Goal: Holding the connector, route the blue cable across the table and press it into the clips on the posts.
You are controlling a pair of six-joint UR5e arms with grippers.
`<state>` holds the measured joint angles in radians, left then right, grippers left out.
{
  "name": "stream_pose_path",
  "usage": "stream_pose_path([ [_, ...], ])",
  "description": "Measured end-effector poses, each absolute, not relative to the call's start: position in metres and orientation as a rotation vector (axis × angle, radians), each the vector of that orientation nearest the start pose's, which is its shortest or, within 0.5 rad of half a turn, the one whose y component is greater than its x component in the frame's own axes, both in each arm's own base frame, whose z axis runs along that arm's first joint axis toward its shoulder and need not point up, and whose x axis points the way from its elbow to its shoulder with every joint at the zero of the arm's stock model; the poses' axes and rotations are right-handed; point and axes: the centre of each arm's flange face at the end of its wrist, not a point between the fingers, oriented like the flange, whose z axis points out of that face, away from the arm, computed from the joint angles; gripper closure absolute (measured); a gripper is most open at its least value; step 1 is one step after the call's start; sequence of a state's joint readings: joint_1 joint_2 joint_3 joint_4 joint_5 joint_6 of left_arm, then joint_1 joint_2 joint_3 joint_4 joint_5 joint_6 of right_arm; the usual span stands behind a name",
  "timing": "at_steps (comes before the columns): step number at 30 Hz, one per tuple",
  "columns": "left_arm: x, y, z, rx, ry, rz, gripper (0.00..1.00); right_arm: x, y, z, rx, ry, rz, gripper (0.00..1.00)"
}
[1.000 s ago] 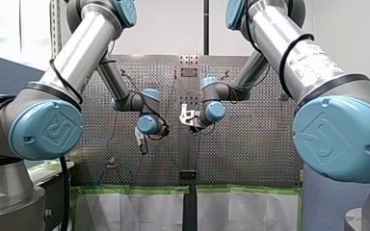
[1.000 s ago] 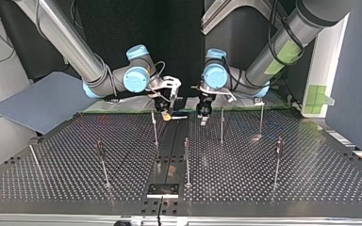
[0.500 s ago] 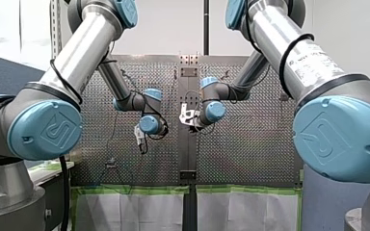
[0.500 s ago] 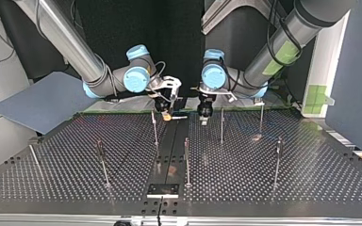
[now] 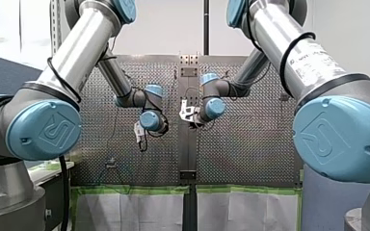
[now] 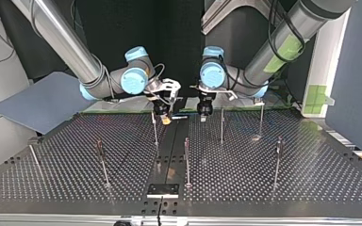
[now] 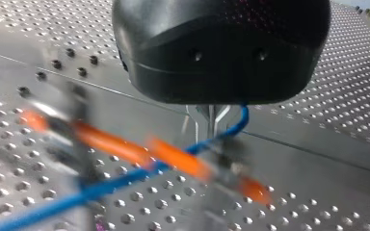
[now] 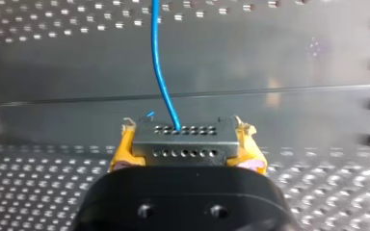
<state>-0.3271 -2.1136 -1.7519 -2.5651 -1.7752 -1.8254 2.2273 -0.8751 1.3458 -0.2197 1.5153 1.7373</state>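
In the right wrist view my right gripper [image 8: 187,150] is shut, its yellow pads [image 8: 123,149] clamping a grey connector [image 8: 185,137] with rows of small holes. A thin blue cable [image 8: 161,72] leaves the connector and runs ahead over the table. In the left wrist view my left gripper [image 7: 211,131], black with metal fingers, is shut on the blue cable [image 7: 96,190], which trails off below it past a blurred orange shape. In the top view my right gripper [image 6: 166,117] and my left gripper [image 6: 202,113] hang close together at the far middle of the perforated table [image 6: 245,188].
Several thin posts with clips stand on the table, among them post [image 6: 155,128], post [image 6: 222,125] and post [image 6: 187,161]. A dark centre strip [image 6: 169,160] ends at a small plate [image 6: 162,190]. A blue-grey sheet [image 6: 37,101] lies off the top view's left.
My right gripper has drifted a little toward the top view's near edge. My left gripper has moved slightly closer to the one holding the connector.
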Motion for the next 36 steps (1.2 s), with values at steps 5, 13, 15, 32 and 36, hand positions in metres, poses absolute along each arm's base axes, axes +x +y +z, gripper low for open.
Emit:
stream_pose_path([
  [5, 0.518, -0.301, 0.179, -0.091, 1.694, -0.262, 1.0, 0.531, -0.465, 0.219, -2.461, 1.406, -2.165, 1.0],
  [13, 0.5, -0.309, 0.216, -0.088, 1.653, -0.279, 1.0, 0.527, -0.461, 0.264, -2.418, 1.376, -2.262, 1.0],
  [15, 0.496, -0.311, 0.228, -0.087, 1.639, -0.285, 1.0, 0.527, -0.46, 0.267, -2.418, 1.375, -2.261, 1.0],
  [32, 0.464, -0.314, 0.304, -0.092, 1.563, -0.29, 1.0, 0.512, -0.442, 0.326, -2.403, 1.373, -2.283, 1.0],
  [36, 0.462, -0.315, 0.306, -0.089, 1.562, -0.293, 1.0, 0.509, -0.437, 0.346, -2.383, 1.359, -2.323, 1.0],
])
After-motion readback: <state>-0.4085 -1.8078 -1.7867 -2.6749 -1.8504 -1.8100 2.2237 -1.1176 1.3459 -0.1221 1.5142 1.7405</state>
